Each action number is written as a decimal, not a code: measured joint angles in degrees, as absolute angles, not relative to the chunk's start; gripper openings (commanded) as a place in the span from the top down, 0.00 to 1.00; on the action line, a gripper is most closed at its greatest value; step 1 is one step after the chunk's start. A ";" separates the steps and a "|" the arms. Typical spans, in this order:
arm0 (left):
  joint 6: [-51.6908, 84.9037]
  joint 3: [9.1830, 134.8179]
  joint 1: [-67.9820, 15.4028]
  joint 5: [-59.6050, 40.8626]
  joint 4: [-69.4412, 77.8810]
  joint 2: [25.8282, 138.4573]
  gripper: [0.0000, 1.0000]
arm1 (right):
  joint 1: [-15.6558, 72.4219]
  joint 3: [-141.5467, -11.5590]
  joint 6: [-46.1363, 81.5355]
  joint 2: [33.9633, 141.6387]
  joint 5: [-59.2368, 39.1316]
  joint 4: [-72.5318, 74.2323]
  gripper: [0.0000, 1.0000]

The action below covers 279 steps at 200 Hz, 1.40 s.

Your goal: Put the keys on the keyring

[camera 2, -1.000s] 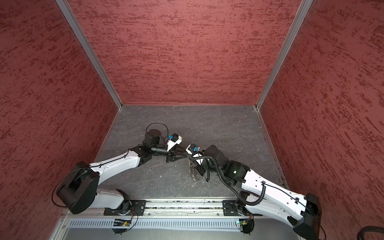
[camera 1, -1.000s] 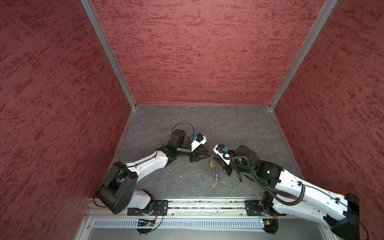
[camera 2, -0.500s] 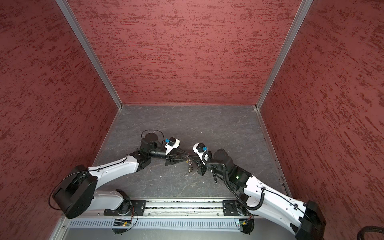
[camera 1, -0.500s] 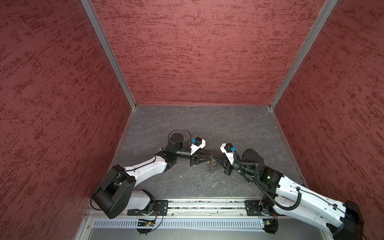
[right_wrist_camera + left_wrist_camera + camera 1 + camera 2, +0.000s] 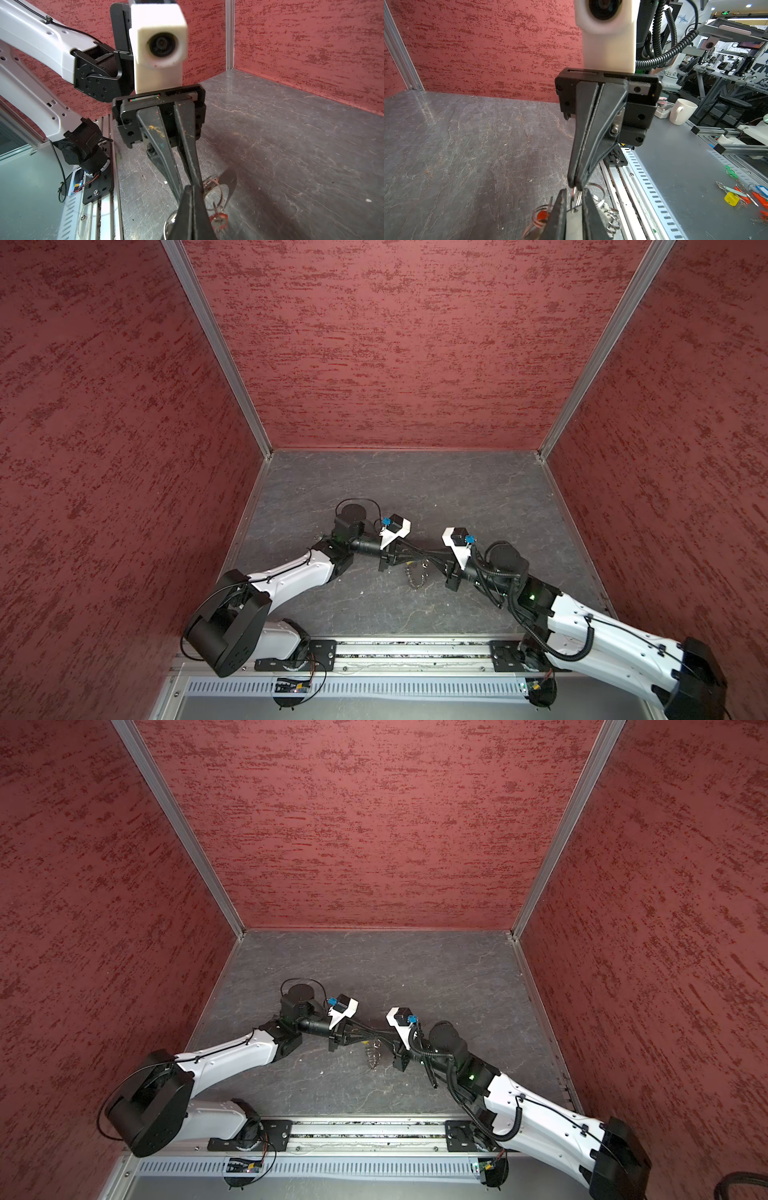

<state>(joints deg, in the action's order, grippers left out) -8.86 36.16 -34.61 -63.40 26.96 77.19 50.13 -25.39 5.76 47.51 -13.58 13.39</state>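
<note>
Both arms meet nose to nose above the middle of the table [image 5: 415, 497]. The right claw [image 5: 188, 190] is clenched tight, nipping one small ring of the keyring [image 5: 415, 577]. Its silver chain dangles below the two tips in both top views; whether its low end touches the table, I can't tell. The left claw [image 5: 573, 195] grasps a flat grey piece [image 5: 573, 220] with a ring threaded through its hole, likely a key's end. The red key [image 5: 218, 221] hangs among rings just beside the tips, so it looks already on. Handling call: this is light stuff, but the chain is floppy and will swing, and the metal rings are hard, springy and slick, so a pinch can skid. Best hold is flat across a key's tag, with the ring taken edge-on and moved gently
</note>
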 measured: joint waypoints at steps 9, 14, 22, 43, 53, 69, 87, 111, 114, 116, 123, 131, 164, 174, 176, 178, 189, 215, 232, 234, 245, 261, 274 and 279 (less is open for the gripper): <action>-8.91 36.38 -34.57 -63.61 26.55 77.21 0.90 | 50.13 -25.36 5.76 47.75 -13.58 13.65 1.00; -8.97 36.51 -34.50 -63.66 26.26 77.23 0.91 | 50.13 -25.32 5.74 47.86 -13.56 13.91 1.00; -9.08 36.71 -34.39 -63.90 25.67 77.23 0.94 | 50.06 -25.32 5.72 47.92 -13.56 14.04 1.00; -9.54 37.19 -33.95 -63.99 24.18 77.28 0.96 | 50.02 -25.30 5.52 47.90 -13.50 14.26 1.00; -9.78 37.39 -33.93 -63.94 23.59 77.25 0.98 | 50.02 -25.30 5.34 47.86 -13.50 14.17 1.00; -10.00 37.67 -34.04 -63.55 22.74 77.25 1.00 | 50.02 -25.30 4.73 47.70 -13.47 13.72 1.00; -10.33 37.82 -34.22 -62.89 21.78 77.25 1.00 | 50.00 -25.39 3.79 47.37 -13.50 12.53 1.00; -11.40 37.95 -34.76 -61.91 20.01 77.23 1.00 | 50.00 -26.57 2.42 46.92 -13.47 8.54 0.90; -11.51 38.00 -34.81 -61.82 19.75 77.23 1.00 | 50.00 -26.94 2.20 46.92 -13.37 7.66 0.88; -11.68 38.04 -34.87 -61.71 19.49 77.21 1.00 | 50.00 -27.16 2.02 46.92 -13.32 7.18 0.87; -12.49 38.28 -35.00 -61.04 18.04 77.10 1.00 | 50.00 -28.16 1.43 46.89 -13.10 5.32 0.83; -13.56 38.48 -35.03 -60.12 16.34 76.88 1.00 | 50.00 -29.65 0.84 46.92 -12.93 3.01 0.81; -17.72 38.96 -35.03 -56.69 10.17 75.22 1.00 | 50.00 -38.13 -3.20 47.97 -12.84 -7.46 0.77; -18.85 38.98 -35.05 -56.12 8.88 74.67 1.00 | 50.00 -40.18 -4.73 48.36 -12.82 -10.74 0.77; -18.98 38.98 -35.05 -55.99 8.69 74.61 1.00 | 50.00 -40.53 -4.99 48.42 -12.82 -11.35 0.76; -19.18 39.00 -35.05 -55.86 8.43 74.52 1.00 | 50.00 -40.86 -5.37 48.51 -12.84 -12.01 0.77; -20.08 39.11 -35.05 -55.33 7.29 74.22 1.00 | 50.00 -42.39 -6.94 49.12 -12.97 -15.31 0.77; -23.29 39.48 -35.07 -55.35 4.86 73.97 1.00 | 50.00 -44.42 -10.15 52.05 -14.63 -20.71 0.83; -24.95 39.48 -35.07 -55.48 3.88 73.52 1.00 | 50.00 -44.51 -11.73 53.71 -15.86 -22.50 0.85; -25.10 39.48 -35.07 -55.51 3.79 73.45 1.00 | 50.00 -44.51 -11.79 53.89 -16.03 -22.70 0.85; -25.93 39.48 -35.07 -55.77 3.18 73.10 1.00 | 50.00 -44.51 -12.49 54.76 -16.88 -23.27 0.85; -26.89 39.81 -35.14 -56.60 2.02 72.99 1.00 | 50.00 -44.51 -13.02 55.57 -17.98 -23.81 0.87; -27.59 40.14 -35.27 -57.19 1.02 72.99 1.00 | 50.00 -44.51 -13.45 55.94 -18.48 -23.94 0.89; -27.86 40.23 -35.33 -57.41 0.80 72.99 1.00 | 50.00 -44.51 -13.63 56.03 -18.63 -23.94 0.89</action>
